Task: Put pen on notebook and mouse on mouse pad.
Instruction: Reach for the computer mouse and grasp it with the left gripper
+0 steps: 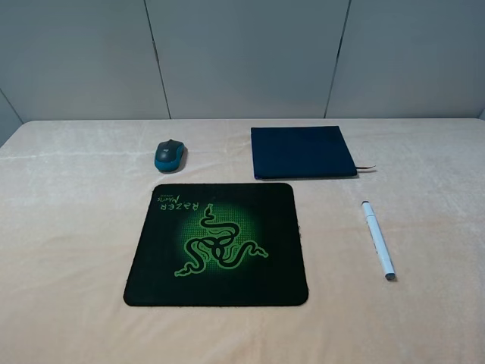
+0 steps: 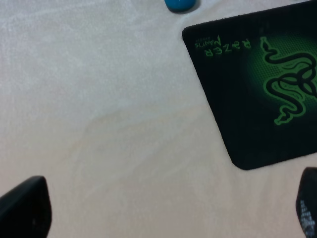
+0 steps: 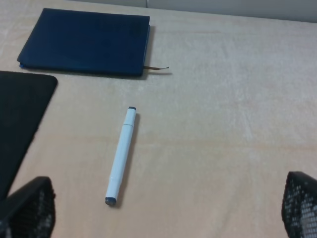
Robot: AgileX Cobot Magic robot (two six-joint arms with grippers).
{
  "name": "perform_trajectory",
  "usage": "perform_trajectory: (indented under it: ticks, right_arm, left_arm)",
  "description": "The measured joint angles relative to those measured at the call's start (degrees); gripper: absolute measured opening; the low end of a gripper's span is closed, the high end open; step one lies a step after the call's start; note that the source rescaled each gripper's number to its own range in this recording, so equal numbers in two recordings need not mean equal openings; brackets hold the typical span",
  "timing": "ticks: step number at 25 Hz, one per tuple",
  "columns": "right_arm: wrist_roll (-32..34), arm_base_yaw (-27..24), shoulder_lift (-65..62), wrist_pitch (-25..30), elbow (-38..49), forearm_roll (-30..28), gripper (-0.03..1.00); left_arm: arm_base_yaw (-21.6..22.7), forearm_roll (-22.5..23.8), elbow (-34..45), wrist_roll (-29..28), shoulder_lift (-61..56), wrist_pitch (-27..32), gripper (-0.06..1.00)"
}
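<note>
The white pen (image 1: pixel 377 240) lies on the cloth to the right of the black mouse pad (image 1: pixel 218 244), its length running front to back. Behind them rests the navy notebook (image 1: pixel 303 152), closed, ribbon sticking out at its right. The teal-sided mouse (image 1: pixel 170 155) sits just beyond the pad's far left corner. Neither gripper shows in the high view. My left gripper (image 2: pixel 171 198) is open over bare cloth, with the pad (image 2: pixel 257 89) and the mouse's edge (image 2: pixel 180 4) ahead. My right gripper (image 3: pixel 168 193) is open, short of the pen (image 3: pixel 121 156), with the notebook (image 3: pixel 86 42) beyond it.
A beige cloth (image 1: pixel 68 227) covers the whole table. Grey wall panels (image 1: pixel 242 53) stand behind its far edge. A corner of the mouse pad (image 3: pixel 20 124) shows in the right wrist view beside the pen.
</note>
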Motion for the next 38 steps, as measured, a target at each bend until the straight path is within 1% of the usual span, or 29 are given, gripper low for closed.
perform_trajectory:
  ticks: [14,16,20,24,28,35,38]
  right_arm:
    - [0.0,0.0,0.0,0.0,0.0,0.0,1.0]
    - [0.0,0.0,0.0,0.0,0.0,0.0,1.0]
    - [0.0,0.0,0.0,0.0,0.0,0.0,1.0]
    - [0.0,0.0,0.0,0.0,0.0,0.0,1.0]
    - [0.0,0.0,0.0,0.0,0.0,0.0,1.0]
    - [0.0,0.0,0.0,0.0,0.0,0.0,1.0]
    - [0.0,0.0,0.0,0.0,0.0,0.0,1.0]
  left_arm:
    - [0.0,0.0,-0.2,0.0,0.0,0.0,1.0]
    - [0.0,0.0,-1.46,0.0,0.0,0.05,1.0]
    - [0.0,0.0,-6.98,0.0,2.63,0.27,1.0]
    - [0.0,0.21,-13.73,-1.24,10.52,0.27,1.0]
    - [0.0,0.75,-20.14,-2.98,20.85,0.27,1.0]
    - [0.0,1.09,-31.17,-3.71,40.24,0.32,1.0]
    - [0.0,1.09,-35.37,-4.99,48.32,1.79,1.0]
